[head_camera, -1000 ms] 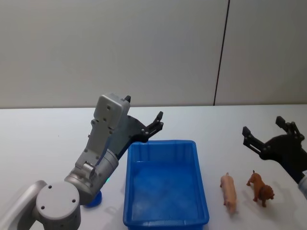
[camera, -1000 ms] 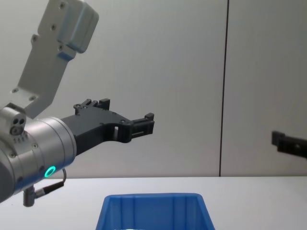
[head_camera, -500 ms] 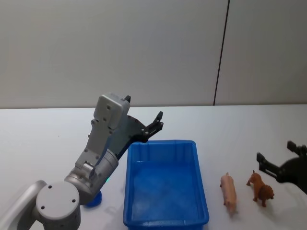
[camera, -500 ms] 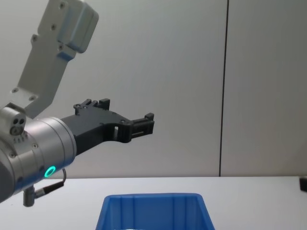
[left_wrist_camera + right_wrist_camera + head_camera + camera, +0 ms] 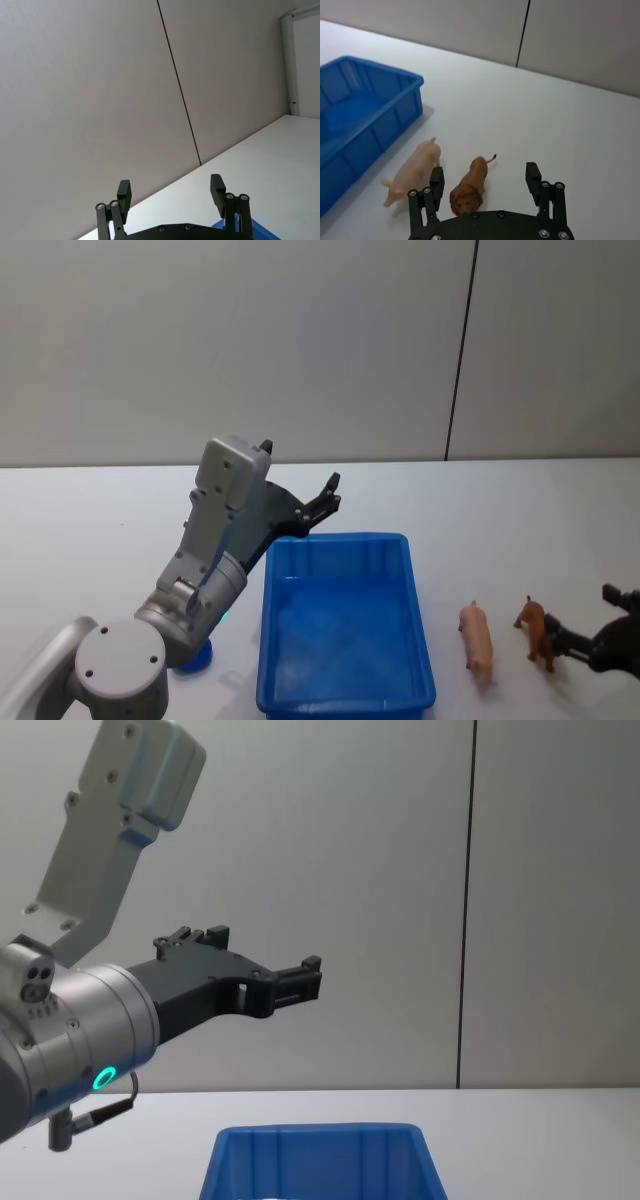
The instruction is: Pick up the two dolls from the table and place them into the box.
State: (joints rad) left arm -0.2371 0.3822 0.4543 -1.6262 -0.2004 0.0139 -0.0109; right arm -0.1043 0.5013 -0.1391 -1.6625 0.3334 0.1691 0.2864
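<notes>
right gripper (image 5: 484, 176): jaws spread, nothing held, low at near right, lined up on the brown doll (image 5: 470, 187).
left gripper (image 5: 170, 186): parked, jaws apart, raised by the far-left corner of the box (image 5: 340, 539).
dolls: brown doll and pink doll (image 5: 415, 172) on the table (image 5: 555, 120), just right of the box, close together.
risk: I'd say the finger between the dolls could shove the pink doll on closing. The gap looks tight, hard to judge.
writing: none legible.

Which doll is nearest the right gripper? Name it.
The brown lion doll, between the open fingers of the right gripper; the pink pig doll lies outside them, toward the blue box.
</notes>
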